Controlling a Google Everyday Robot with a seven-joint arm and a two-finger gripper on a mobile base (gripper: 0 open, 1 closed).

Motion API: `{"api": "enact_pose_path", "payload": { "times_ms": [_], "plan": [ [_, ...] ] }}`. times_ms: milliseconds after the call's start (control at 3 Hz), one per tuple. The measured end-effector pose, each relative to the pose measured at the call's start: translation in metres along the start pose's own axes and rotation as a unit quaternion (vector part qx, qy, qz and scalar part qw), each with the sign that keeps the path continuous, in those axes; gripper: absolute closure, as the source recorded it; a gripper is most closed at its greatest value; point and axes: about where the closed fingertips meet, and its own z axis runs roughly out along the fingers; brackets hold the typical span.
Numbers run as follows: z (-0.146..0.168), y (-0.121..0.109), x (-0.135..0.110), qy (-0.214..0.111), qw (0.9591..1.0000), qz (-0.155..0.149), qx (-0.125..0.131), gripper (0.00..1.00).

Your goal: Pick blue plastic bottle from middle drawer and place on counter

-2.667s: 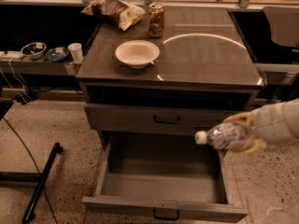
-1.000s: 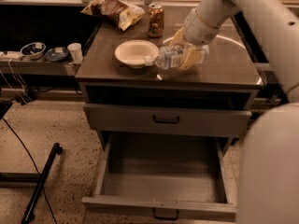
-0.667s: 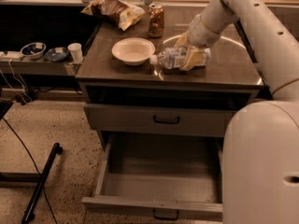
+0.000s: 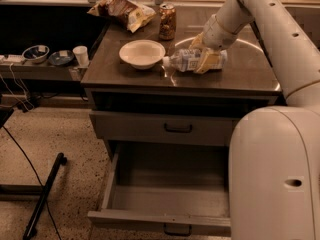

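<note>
A cup (image 4: pixel 80 54) and two small bowls (image 4: pixel 36 52) are seen on a side shelf to the left of the white bowl (image 4: pixel 142 53). A chip bag (image 4: pixel 123 10) is found behind the white bowl. The middle drawer (image 4: pixel 150 220) is pulled open below it. A brown can (image 4: pixel 167 21) is set behind it to the right. The blue plastic bottle (image 4: pixel 182 60) is laid on its side on the counter (image 4: pixel 240 76), its white cap almost touching the white bowl's right rim. Further right, the gripper (image 4: pixel 204 60) is seen with its fingers opening around the bottle's far end.
</note>
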Motion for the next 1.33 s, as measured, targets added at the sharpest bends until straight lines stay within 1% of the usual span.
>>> {"api": "enact_pose_path", "payload": {
  "times_ms": [333, 667, 1000, 1333],
  "plan": [
    [0.000, 0.000, 0.000, 0.000, 1.0000, 0.000, 0.000, 0.12],
    [0.000, 0.000, 0.000, 0.000, 1.0000, 0.000, 0.000, 0.00],
    [-0.017, -0.006, -0.008, 0.029, 0.9996, -0.001, -0.003, 0.00],
    [-0.069, -0.011, -0.015, 0.071, 0.9970, 0.018, 0.026, 0.00]
  ]
}}
